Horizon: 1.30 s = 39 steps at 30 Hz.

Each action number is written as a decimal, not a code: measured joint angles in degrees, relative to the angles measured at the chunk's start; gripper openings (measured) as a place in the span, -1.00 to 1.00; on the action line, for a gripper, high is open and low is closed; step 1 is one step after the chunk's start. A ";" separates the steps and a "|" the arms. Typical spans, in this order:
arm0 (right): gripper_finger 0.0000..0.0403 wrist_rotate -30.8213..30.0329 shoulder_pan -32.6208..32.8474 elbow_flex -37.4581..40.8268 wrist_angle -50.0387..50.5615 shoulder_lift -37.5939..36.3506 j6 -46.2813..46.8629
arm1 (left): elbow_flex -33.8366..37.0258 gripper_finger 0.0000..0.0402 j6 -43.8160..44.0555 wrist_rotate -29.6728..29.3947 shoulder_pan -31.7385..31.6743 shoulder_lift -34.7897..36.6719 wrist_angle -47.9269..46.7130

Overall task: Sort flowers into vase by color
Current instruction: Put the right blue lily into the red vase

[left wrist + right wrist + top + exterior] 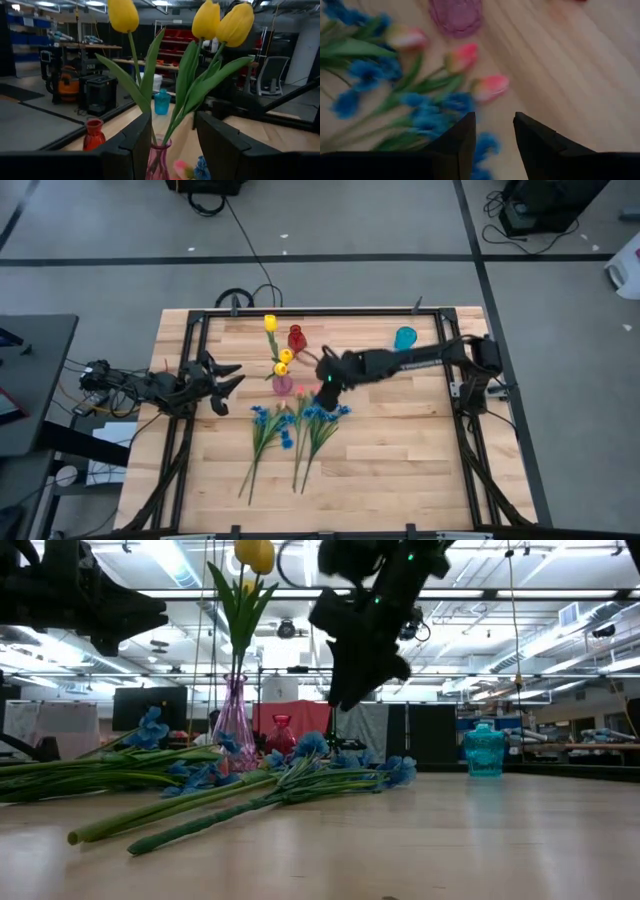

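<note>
Below the right gripper (492,127), whose parted fingers hold nothing, pink tulip buds (490,87) and blue sprays (427,112) lie loose, presumably awaiting sorting. Just beyond stands the pink vase (456,16), holding yellow tulips (220,22). Farther off, the left gripper (225,378) waits open and empty.

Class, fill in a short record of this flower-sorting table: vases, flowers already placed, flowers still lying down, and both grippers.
Vases: pink vase, red vase, teal vase
Placed: yellow tulips in the pink vase
Lying on table: blue sprays, pink tulips
Right gripper: open, above the lying flowers, holding nothing
Left gripper: open, waiting at the table's left
</note>
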<state>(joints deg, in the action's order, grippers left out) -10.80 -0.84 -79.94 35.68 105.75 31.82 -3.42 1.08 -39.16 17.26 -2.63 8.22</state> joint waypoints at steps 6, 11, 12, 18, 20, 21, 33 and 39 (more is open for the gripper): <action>-0.28 -2.09 9.36 0.00 -0.19 0.33 20.26 | 0.00 -0.19 -2.11 -0.15 0.00 0.00 2.11; -0.30 -1.77 14.55 -0.09 -2.28 2.25 31.54 | 0.00 -0.19 3.90 -0.09 0.00 0.00 0.58; -0.31 -0.71 15.33 -0.13 -2.67 3.33 33.22 | 0.02 -0.19 5.34 0.13 0.00 -0.02 -0.13; -0.34 3.18 18.57 -6.66 -0.97 10.73 37.71 | 0.02 -0.19 12.85 2.58 0.00 -0.21 -2.26; -0.34 3.36 19.03 -10.19 0.79 13.70 37.81 | 0.02 -0.19 14.70 4.66 0.00 -0.44 -2.07; -0.34 3.37 19.22 -12.10 2.28 15.03 37.82 | 0.02 -0.19 15.71 5.80 0.00 -0.46 -2.18; -0.34 3.91 20.69 -38.25 21.89 30.35 37.66 | 0.02 -0.19 25.12 21.30 0.02 -1.14 -3.03; -0.34 4.43 21.74 -47.82 32.78 37.01 39.70 | 0.02 -0.19 26.89 23.28 0.15 -2.76 -3.38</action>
<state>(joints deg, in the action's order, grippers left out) -6.37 20.89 -127.76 68.46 142.77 71.51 -3.40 27.97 -15.88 17.41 -5.39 4.84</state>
